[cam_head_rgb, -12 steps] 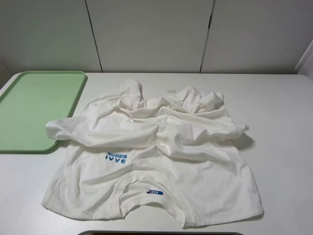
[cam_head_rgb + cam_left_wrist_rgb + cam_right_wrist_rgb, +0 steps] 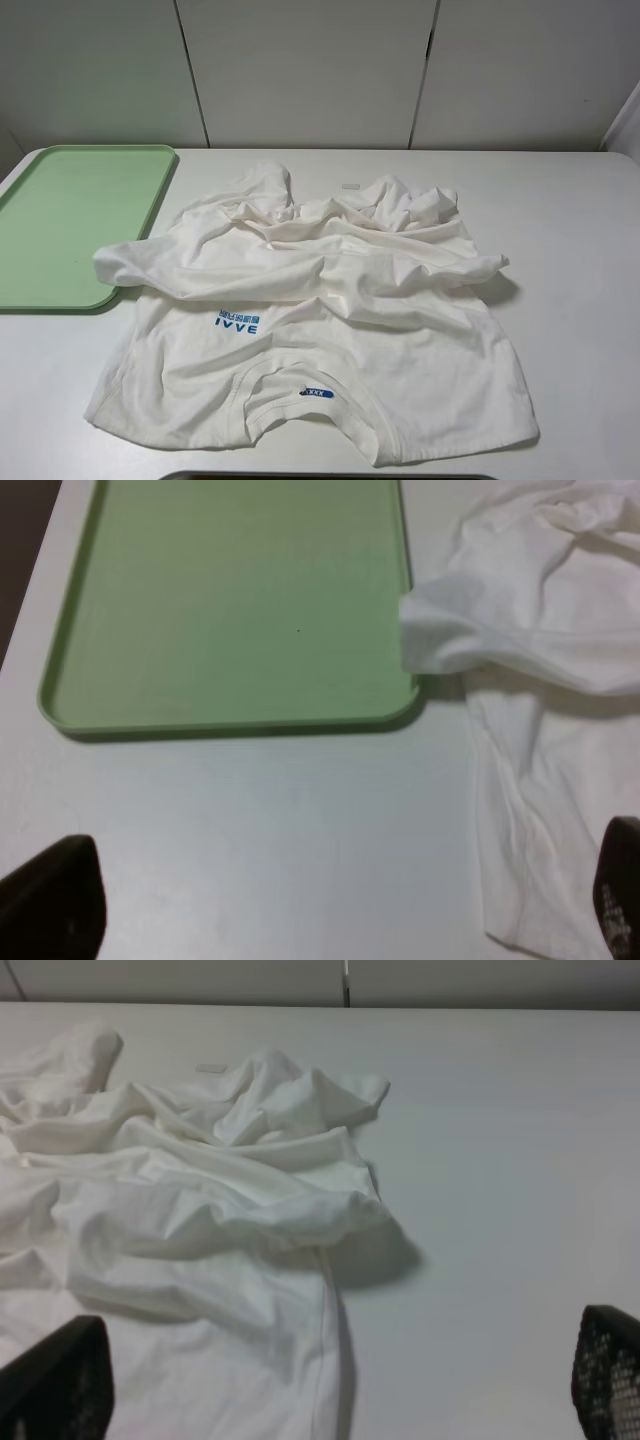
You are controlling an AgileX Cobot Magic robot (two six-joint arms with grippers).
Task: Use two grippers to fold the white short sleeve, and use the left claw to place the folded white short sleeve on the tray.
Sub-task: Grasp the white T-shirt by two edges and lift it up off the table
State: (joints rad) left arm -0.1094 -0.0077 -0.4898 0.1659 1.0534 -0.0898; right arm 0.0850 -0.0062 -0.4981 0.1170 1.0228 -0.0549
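The white table (image 2: 570, 230) carries the white short sleeve (image 2: 330, 330), which is spread crumpled at its middle, collar and blue label toward the near edge, hem bunched at the far side. The pale green tray (image 2: 70, 220) lies at the left, one sleeve tip touching its rim. The left pincer (image 2: 335, 905) and right pincer (image 2: 330, 1380) both gape wide, holding nothing.

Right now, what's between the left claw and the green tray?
Just bare white table between the left claw and the green tray, seen in the left wrist view.
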